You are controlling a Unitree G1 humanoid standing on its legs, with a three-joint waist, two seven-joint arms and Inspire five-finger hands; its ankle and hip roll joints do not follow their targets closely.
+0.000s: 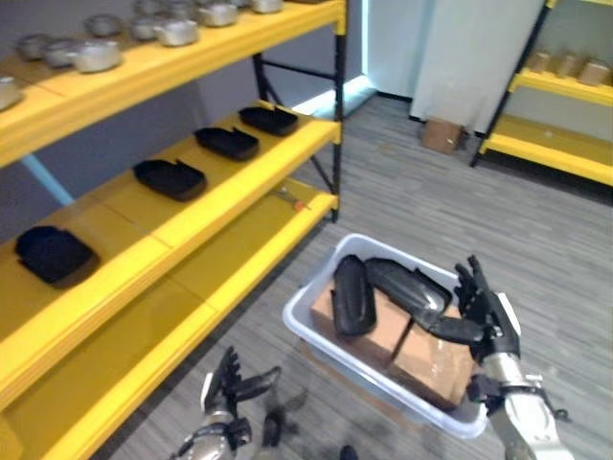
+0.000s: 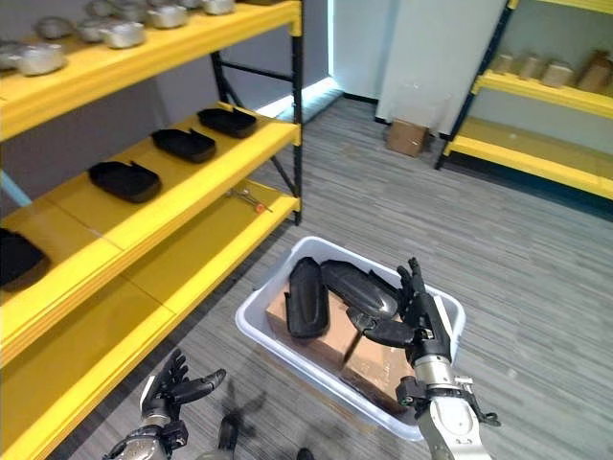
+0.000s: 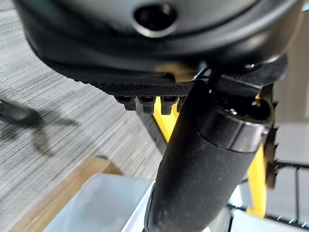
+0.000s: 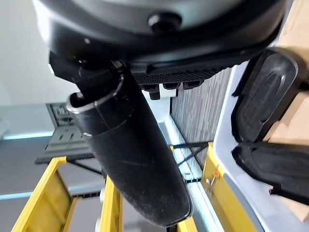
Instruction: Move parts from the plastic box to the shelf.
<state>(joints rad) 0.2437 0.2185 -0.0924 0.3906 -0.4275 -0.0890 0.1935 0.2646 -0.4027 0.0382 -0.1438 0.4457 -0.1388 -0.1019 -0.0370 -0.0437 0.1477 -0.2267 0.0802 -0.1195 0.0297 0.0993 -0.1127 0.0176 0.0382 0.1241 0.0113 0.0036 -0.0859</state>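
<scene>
Currently, take the plastic box (image 1: 316,331) as your reference. Beyond its left side stands the yellow shelf (image 1: 230,192), a steel rack with flat painted decks; four black moulded parts (image 1: 170,178) already lie in a row on its middle deck, and grey metal pieces (image 1: 96,55) sit on the deck above. The box itself is a pale, thin-walled rectangular tub resting on a brown base on grey striped carpet (image 1: 431,201). Inside it, two brown cardboard blocks (image 1: 421,359) carry the remaining two dark parts (image 2: 308,297): elongated, rounded, matte plastic shells, one lying beside the other.

Your right hand (image 2: 421,321) is over the right end of the box, fingers straight and spread, thumb reaching toward the nearer part and holding nothing. Your left hand (image 1: 230,383) hangs low, outside the near-left corner of the box, fingers loosely extended and empty.

Note the risks. The smooth, curved shell is likely to slip from a shallow pinch. The two parts lie close together, so closing on one may drag the other. A downward push could tilt a cardboard block and shift the light tub.
</scene>
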